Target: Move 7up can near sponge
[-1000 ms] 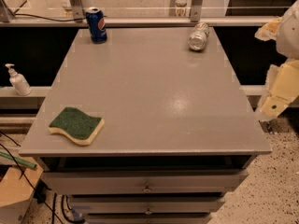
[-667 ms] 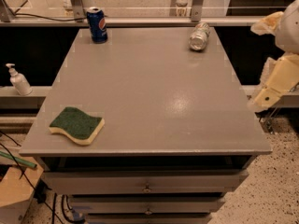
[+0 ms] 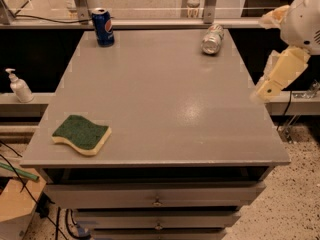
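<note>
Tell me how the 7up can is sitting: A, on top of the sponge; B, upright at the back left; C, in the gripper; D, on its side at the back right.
D: the 7up can lies on its side near the table's back right corner, while the gripper hangs beside the table's right edge, apart from it.

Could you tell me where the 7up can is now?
The 7up can lies tipped at the table's far right corner; the gripper hovers beyond the right edge.
</note>
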Controlling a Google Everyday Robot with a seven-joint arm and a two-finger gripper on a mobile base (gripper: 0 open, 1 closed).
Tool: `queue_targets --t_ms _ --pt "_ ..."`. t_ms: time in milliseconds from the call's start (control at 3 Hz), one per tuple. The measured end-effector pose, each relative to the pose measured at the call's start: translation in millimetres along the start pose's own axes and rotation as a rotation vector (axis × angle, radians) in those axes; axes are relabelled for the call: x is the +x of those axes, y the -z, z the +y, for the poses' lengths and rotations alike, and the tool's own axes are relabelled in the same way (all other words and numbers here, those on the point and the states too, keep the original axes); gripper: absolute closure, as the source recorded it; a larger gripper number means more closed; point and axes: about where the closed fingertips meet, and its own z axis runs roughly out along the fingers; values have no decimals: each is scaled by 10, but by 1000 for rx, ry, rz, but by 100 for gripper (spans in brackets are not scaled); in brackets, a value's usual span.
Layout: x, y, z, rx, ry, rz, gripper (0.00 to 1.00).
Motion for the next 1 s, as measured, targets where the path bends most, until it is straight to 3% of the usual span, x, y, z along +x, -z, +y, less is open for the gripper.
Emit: queue_targets --t_ms 333,667,1000 --pt "25 -84 -53 22 -46 -27 0" --pt "4 -257 -274 66 -99 -116 0" --pt "53 -474 -667 164 -215 -193 0"
